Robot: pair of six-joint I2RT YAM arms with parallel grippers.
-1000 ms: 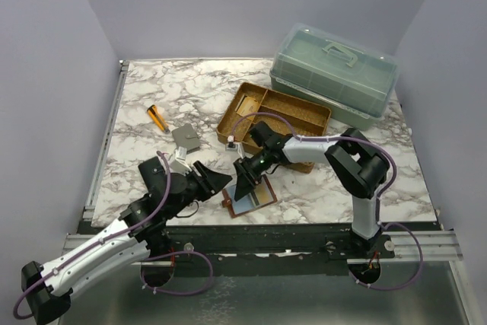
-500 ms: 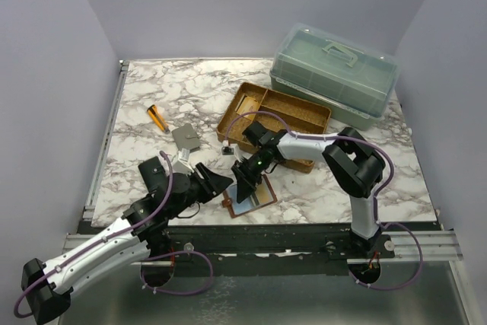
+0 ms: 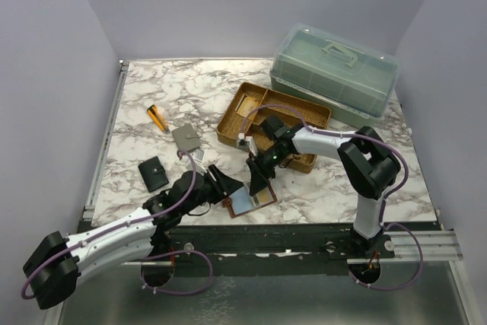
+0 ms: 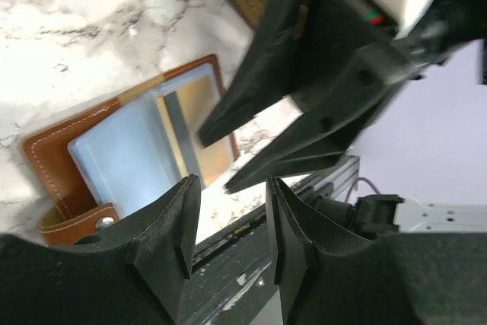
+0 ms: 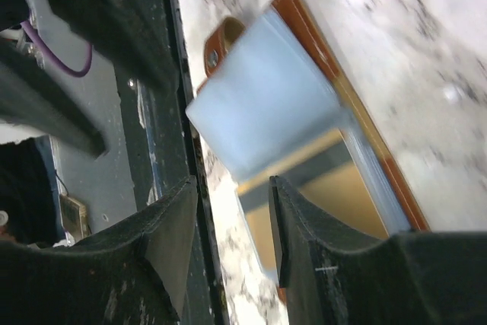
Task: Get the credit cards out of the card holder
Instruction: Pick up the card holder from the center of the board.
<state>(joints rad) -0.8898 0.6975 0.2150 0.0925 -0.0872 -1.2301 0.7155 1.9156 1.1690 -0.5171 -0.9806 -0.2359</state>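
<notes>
Lying open at the near edge of the table (image 3: pixel 167 89), the card holder (image 3: pixel 251 203) sits under both sets of jaws. The right gripper (image 3: pixel 255 186) points down, jaws spread in a V and holding nothing. Its tips are over a tan-gold credit card (image 4: pixel 204 123) with a grey stripe; whether they touch it cannot be told. The left gripper (image 3: pixel 230 186) faces the holder's left side, jaws parted and empty, with the snap tab (image 4: pixel 84 222) beside them. A light-blue flap (image 5: pixel 262 100) lies between the card and the left jaws. A black wallet (image 3: pixel 154 173) lies well left of both grippers.
</notes>
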